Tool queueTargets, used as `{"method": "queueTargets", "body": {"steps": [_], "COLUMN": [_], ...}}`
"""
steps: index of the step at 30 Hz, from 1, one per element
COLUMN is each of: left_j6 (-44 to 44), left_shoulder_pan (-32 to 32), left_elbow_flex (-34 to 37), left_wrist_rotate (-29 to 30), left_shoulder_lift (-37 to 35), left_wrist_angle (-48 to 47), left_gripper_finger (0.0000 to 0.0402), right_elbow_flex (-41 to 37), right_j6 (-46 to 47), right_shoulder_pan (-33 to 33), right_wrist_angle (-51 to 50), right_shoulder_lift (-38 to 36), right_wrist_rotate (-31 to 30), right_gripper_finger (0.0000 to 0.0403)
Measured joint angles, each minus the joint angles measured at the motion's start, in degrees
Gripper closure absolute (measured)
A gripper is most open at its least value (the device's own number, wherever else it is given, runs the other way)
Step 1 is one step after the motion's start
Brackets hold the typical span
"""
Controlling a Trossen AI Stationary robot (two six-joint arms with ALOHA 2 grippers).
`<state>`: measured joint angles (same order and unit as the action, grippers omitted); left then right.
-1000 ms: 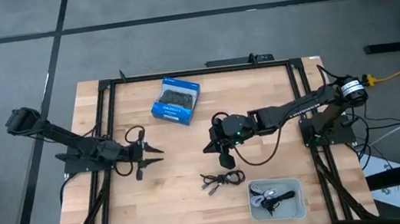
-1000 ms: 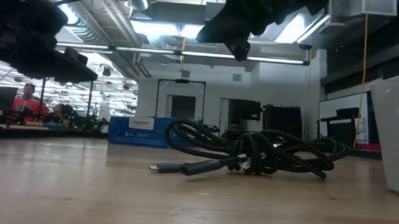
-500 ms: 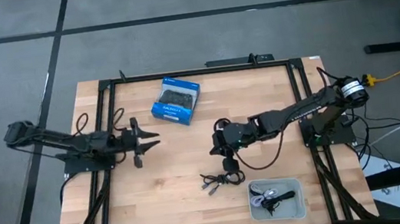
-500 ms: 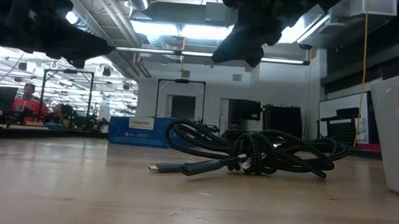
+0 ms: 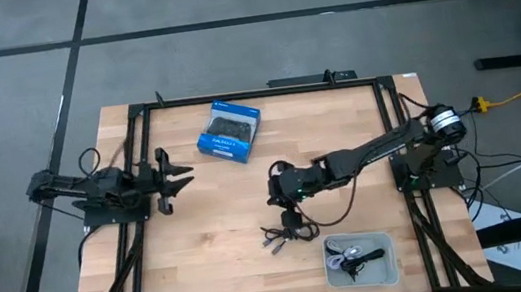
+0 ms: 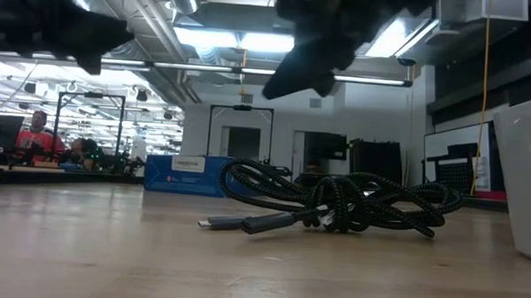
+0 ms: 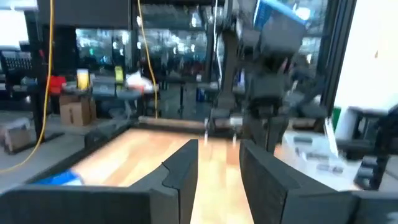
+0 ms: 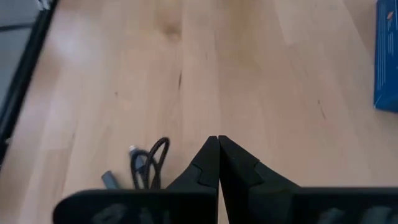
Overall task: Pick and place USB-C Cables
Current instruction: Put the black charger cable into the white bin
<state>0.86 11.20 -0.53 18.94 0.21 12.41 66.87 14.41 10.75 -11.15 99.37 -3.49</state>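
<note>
One black USB-C cable bundle [image 5: 287, 233] lies loose on the wood table near the near edge; the low view shows it with its plugs resting on the table [image 6: 334, 203]. My right gripper [image 5: 292, 216] hangs just above and beyond it, fingers shut [image 8: 217, 142], touching nothing; the cable [image 8: 146, 163] shows beside its fingertips. Other cables, black and light grey, lie in the grey bin [image 5: 361, 259]. My left gripper [image 5: 180, 177] is open [image 7: 217, 155], held over the table's left part, far from the cable.
A blue box [image 5: 229, 130] lies flat near the far edge, also in the low view [image 6: 187, 175]. The bin's white wall [image 6: 528, 176] stands right of the cable. Black frame rails [image 5: 142, 162] run along the table's sides. Bare wood lies between the two grippers.
My left arm has drawn back toward the table's left and far side, its gripper still open. My right gripper has moved toward the near edge and a little down, closer over the black cable. The cable has not moved.
</note>
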Motion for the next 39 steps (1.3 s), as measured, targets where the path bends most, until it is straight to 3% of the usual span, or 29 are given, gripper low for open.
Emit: {"method": "queueTargets", "body": {"steps": [9,17,23,27,39], "left_j6": [0.03,0.01,0.01,0.01,0.01], "left_shoulder_pan": [0.09,1.36,1.57,1.57,1.6], "left_elbow_flex": [-0.05,0.06,0.06,0.06,0.06], "left_wrist_rotate": [-0.06,-0.5,-0.44,-0.44,-0.41], "left_shoulder_lift": [-0.07,-0.05,-0.07,-0.07,-0.07], "left_wrist_angle": [-6.79,-9.1,-9.07,-9.07,-9.07], "left_gripper_finger": [0.0292,0.0292,0.0292,0.0292,0.0292], "right_elbow_flex": [16.02,20.84,21.71,21.71,20.36], "right_j6": [-3.97,4.94,6.37,6.56,6.39], "right_shoulder_pan": [-0.1,0.72,2.6,4.01,5.09], "right_wrist_angle": [-19.66,-37.03,-36.73,-36.72,-32.72], "right_shoulder_lift": [8.99,9.53,9.47,9.47,9.64], "right_wrist_rotate": [-2.08,1.12,8.08,9.09,17.09], "right_gripper_finger": [0.0397,0.0397,0.0397,0.0391,0.0265]}}
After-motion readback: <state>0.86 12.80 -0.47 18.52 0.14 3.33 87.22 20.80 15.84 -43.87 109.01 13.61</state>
